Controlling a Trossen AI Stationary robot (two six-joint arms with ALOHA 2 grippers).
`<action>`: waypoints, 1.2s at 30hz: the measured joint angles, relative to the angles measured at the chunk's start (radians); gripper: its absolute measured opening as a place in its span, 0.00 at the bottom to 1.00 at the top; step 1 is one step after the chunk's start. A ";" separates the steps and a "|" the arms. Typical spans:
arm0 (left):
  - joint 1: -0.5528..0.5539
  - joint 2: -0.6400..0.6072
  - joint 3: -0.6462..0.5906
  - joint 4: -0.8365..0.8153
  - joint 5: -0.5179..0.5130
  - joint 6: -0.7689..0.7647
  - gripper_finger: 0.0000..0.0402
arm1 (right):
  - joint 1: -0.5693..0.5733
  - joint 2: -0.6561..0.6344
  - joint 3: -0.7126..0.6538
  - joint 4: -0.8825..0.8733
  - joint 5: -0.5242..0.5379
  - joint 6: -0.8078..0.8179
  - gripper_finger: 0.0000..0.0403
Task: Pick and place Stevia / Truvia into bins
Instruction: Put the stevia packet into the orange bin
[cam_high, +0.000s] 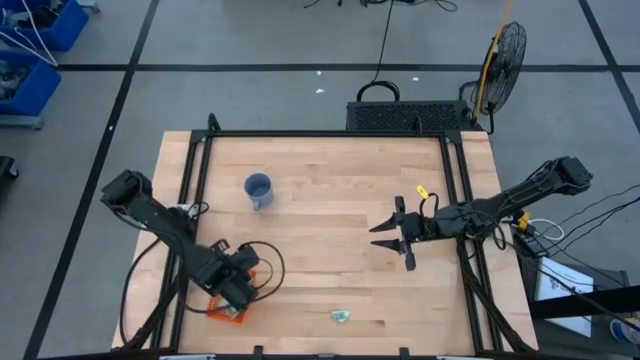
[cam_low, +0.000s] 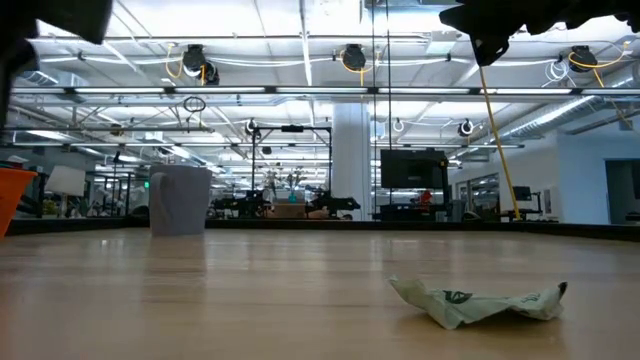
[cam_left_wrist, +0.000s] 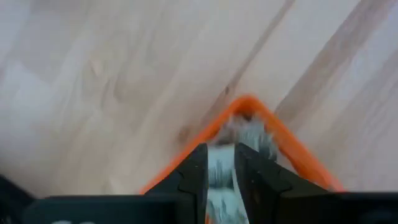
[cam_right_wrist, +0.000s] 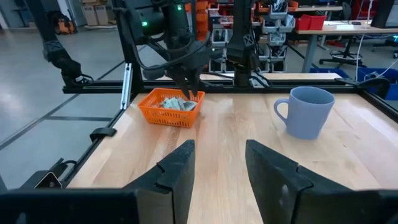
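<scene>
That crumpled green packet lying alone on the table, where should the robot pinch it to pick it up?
Probably from straight above, pinching across the raised crumpled middle of the loose packet. It lies low on the bare table, so a sideways approach would likely just push it. Its creased bulge gives fingers something to close on. The open right gripper hovers nearer than the left gripper over the orange basket.

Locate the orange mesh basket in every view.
High: orange plastic mesh basket near the table's front left corner, under the left end effector.
Low: sliver at the left edge.
Left wrist: corner rim.
Right wrist: centre-left.
Shared landmark: blue ceramic mug.
</scene>
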 joint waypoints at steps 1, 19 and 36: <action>0.008 0.000 0.000 0.010 -0.017 0.021 0.22 | 0.000 0.000 0.000 0.000 0.000 0.000 0.33; 0.138 0.096 0.002 0.983 -0.119 0.902 0.24 | 0.000 0.000 0.000 0.000 0.002 0.000 0.33; 0.274 0.551 0.182 1.256 0.308 1.136 0.35 | 0.000 0.000 0.000 -0.005 0.002 -0.001 0.33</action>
